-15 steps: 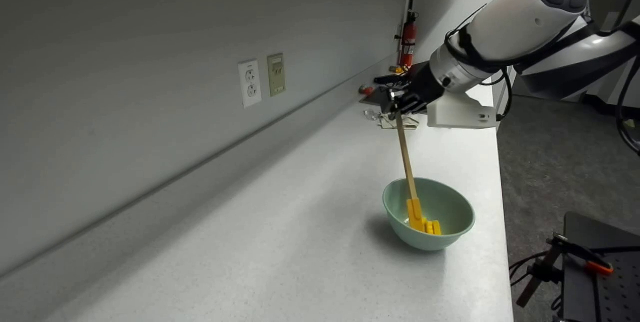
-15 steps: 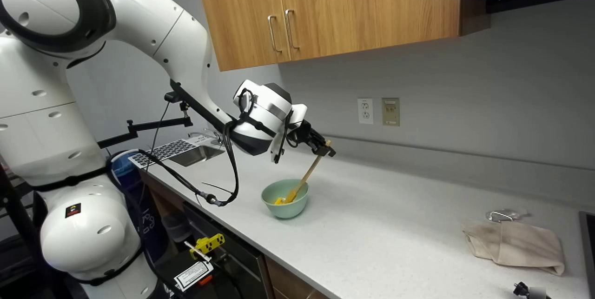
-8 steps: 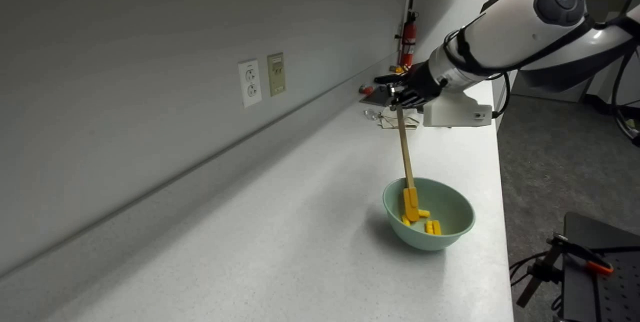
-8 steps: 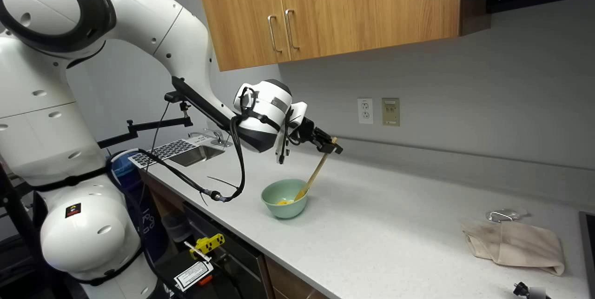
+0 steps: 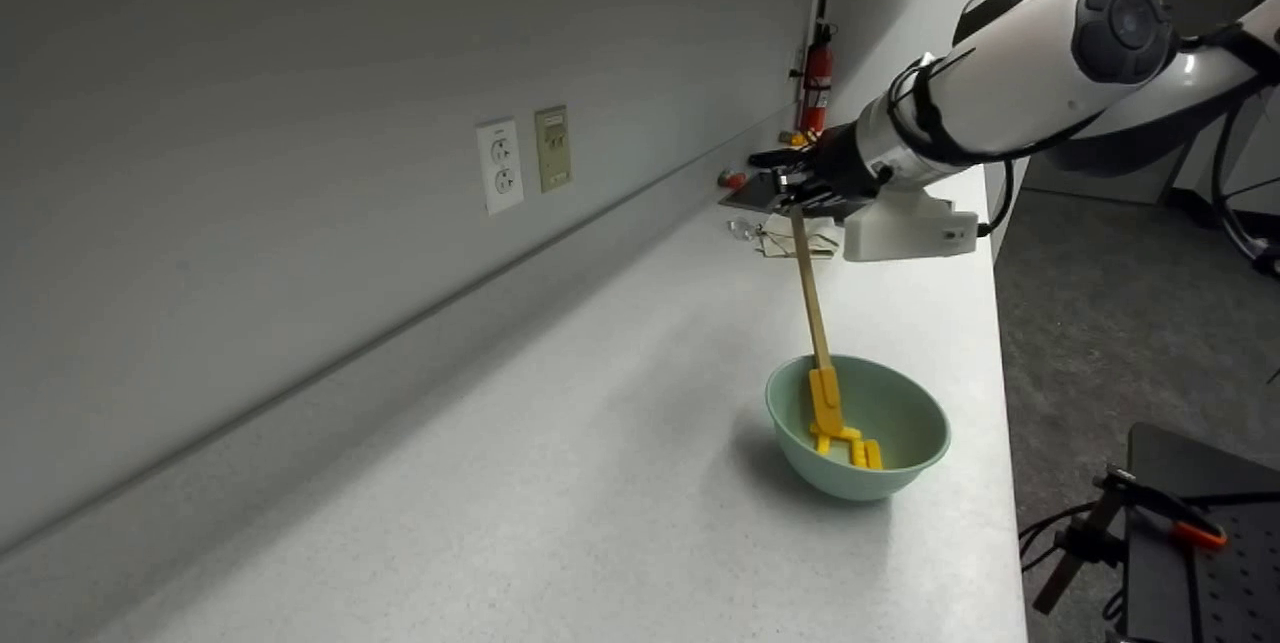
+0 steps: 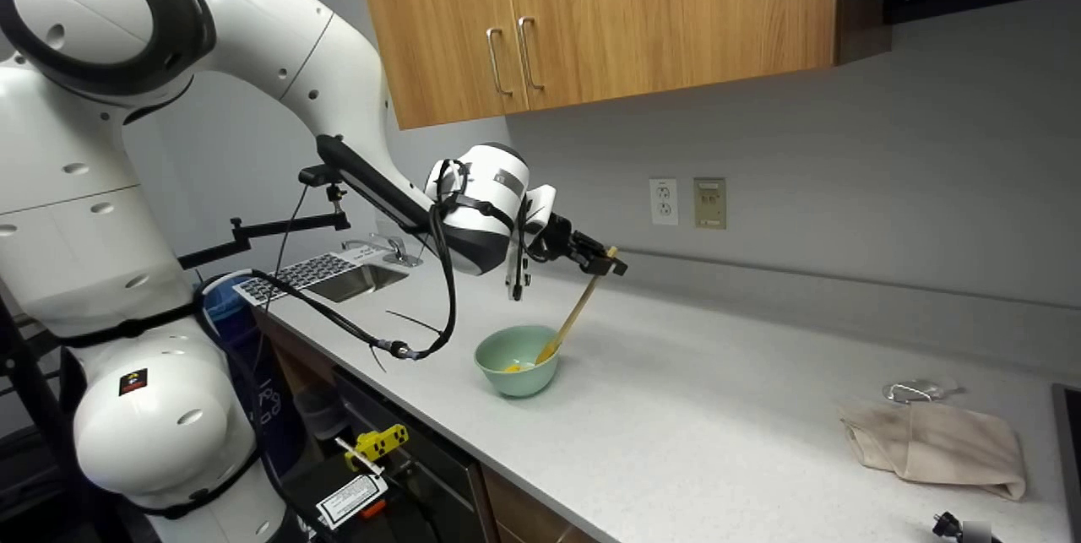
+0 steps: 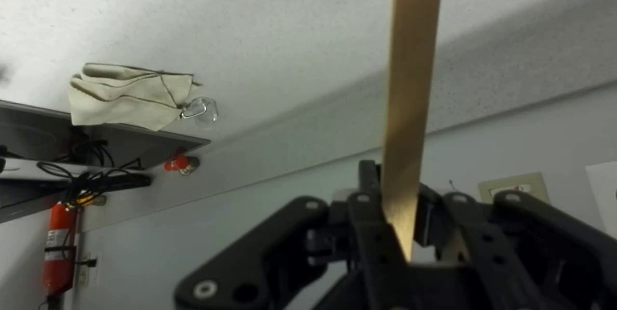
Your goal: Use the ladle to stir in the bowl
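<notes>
Tan, yellow-tipped ladle (image 5: 815, 321) has shifted inside the green bowl (image 5: 892, 413).

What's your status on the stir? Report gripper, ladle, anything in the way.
Gripper shut on tilted ladle. Yellow end inside bowl, by yellow pieces. No obstacle seen.
</notes>
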